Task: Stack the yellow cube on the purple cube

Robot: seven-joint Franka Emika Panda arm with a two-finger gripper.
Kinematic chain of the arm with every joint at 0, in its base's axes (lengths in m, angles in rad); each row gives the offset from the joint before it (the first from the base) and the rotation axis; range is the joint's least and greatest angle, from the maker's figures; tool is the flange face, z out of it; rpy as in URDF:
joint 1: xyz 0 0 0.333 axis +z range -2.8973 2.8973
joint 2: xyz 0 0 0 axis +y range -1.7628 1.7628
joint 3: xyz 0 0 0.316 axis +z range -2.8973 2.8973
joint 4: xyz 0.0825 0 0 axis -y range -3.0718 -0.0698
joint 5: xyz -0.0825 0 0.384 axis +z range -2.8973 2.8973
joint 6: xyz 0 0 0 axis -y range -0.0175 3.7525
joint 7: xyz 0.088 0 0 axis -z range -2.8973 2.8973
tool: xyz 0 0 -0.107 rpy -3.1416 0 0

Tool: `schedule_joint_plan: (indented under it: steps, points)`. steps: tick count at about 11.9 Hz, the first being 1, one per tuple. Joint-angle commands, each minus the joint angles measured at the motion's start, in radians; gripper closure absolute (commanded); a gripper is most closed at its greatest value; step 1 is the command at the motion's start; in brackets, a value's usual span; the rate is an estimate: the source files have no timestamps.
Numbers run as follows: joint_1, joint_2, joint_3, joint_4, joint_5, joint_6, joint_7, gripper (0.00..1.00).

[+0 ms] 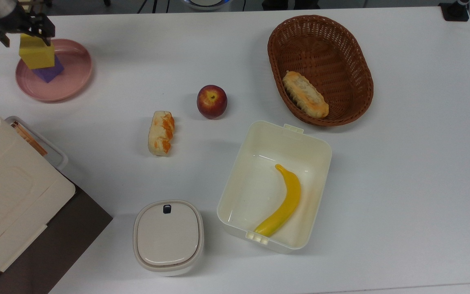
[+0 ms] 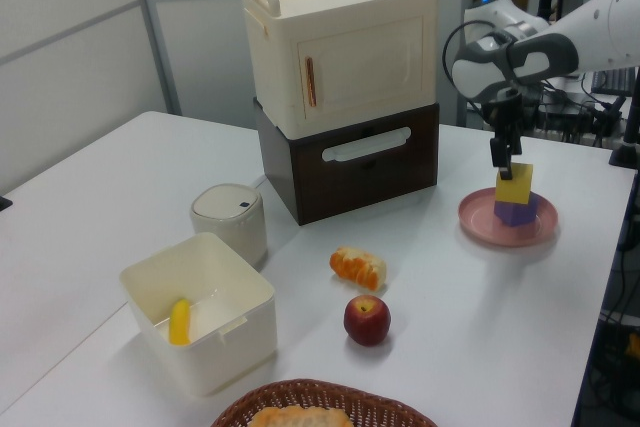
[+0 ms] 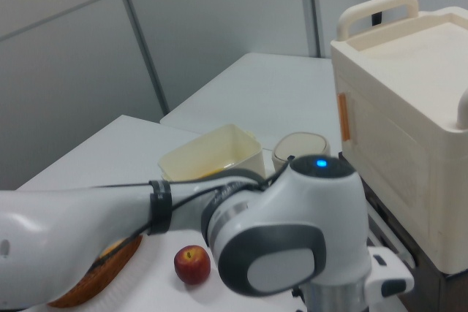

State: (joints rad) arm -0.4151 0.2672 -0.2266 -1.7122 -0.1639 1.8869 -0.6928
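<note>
The yellow cube (image 1: 36, 57) (image 2: 514, 185) rests on the purple cube (image 1: 48, 72) (image 2: 516, 213), which sits on a pink plate (image 1: 72, 77) (image 2: 480, 217) at the top view's far left. The yellow cube is turned a little relative to the purple one and hangs slightly past it. My gripper (image 1: 25, 36) (image 2: 503, 159) hovers just above the yellow cube. It is open, with nothing held between its fingers.
A red apple (image 1: 211, 101) (image 3: 192, 264) and a bread piece (image 1: 161, 133) lie mid-table. A cream box (image 1: 316, 151) holds a banana (image 1: 282, 204). A wicker basket (image 1: 357, 61) holds bread. A lidded white pot (image 1: 167, 237) and stacked cabinets (image 2: 345, 87) stand at the top view's lower left.
</note>
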Motion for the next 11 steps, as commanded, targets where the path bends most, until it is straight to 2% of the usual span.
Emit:
schedule_joint_plan:
  steps: [1,2,4,6,9,11]
  points:
    - [0.012,-0.025,0.021,0.127,0.009,-0.155,0.002,0.0]
    - [0.025,-0.025,0.05,0.159,0.01,-0.178,0.009,0.0]
    - [0.057,-0.034,0.076,0.18,0.012,-0.204,0.021,0.0]
    - [0.122,-0.034,0.084,0.212,0.03,-0.226,0.038,0.0]
    - [0.183,-0.066,0.085,0.258,0.138,-0.229,0.171,0.0]
    - [0.281,-0.072,0.084,0.258,0.138,-0.229,0.284,0.0]
